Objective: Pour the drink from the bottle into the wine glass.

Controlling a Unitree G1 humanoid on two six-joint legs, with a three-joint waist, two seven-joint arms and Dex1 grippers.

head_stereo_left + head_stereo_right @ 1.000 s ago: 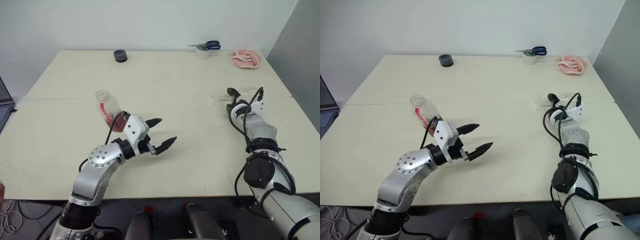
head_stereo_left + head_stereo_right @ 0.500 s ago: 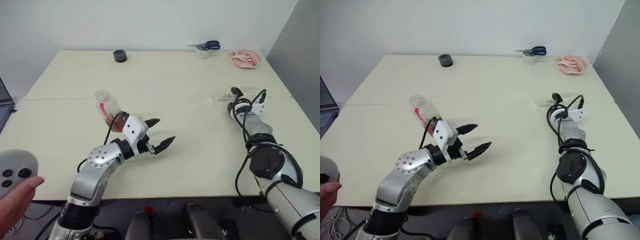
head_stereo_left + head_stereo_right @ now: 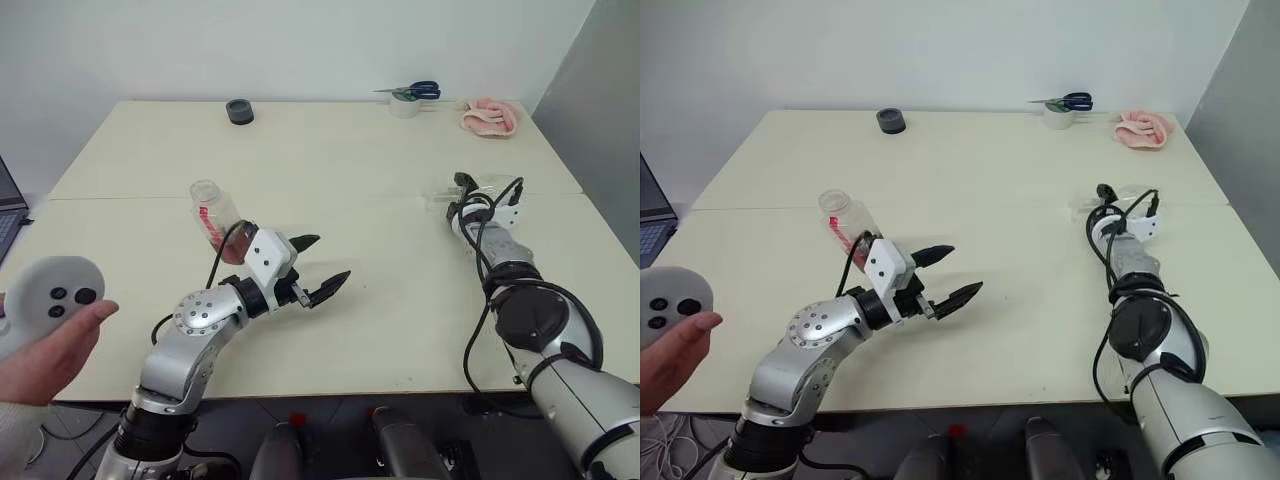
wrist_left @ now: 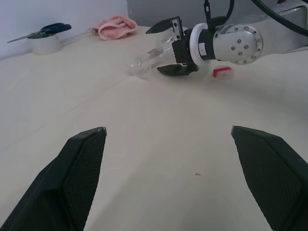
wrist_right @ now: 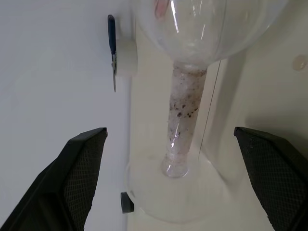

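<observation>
No readable writing; bottle (image 3: 217, 220) shows only a red label strip. It stands upright on the worktop (image 3: 330, 170), just behind the L claw (image 3: 318, 268), whose jaws are spread wide w/ nothing between. R claw (image 4: 169, 47) also wide, empty, lying level at the wine glass (image 4: 147, 58); the glass lies on its side on the worktop's right part, its stem (image 5: 183, 115) straight ahead btw the R fingers (image 5: 79, 173) in the right wrist view, no contact seen. Small red-white item (image 4: 222, 72) beside the R wrist. Vs a second ago: a person's hand (image 3: 50, 350) w/ a grey controller (image 3: 48, 300) has come in at the left edge; bottle and glass unmoved.
</observation>
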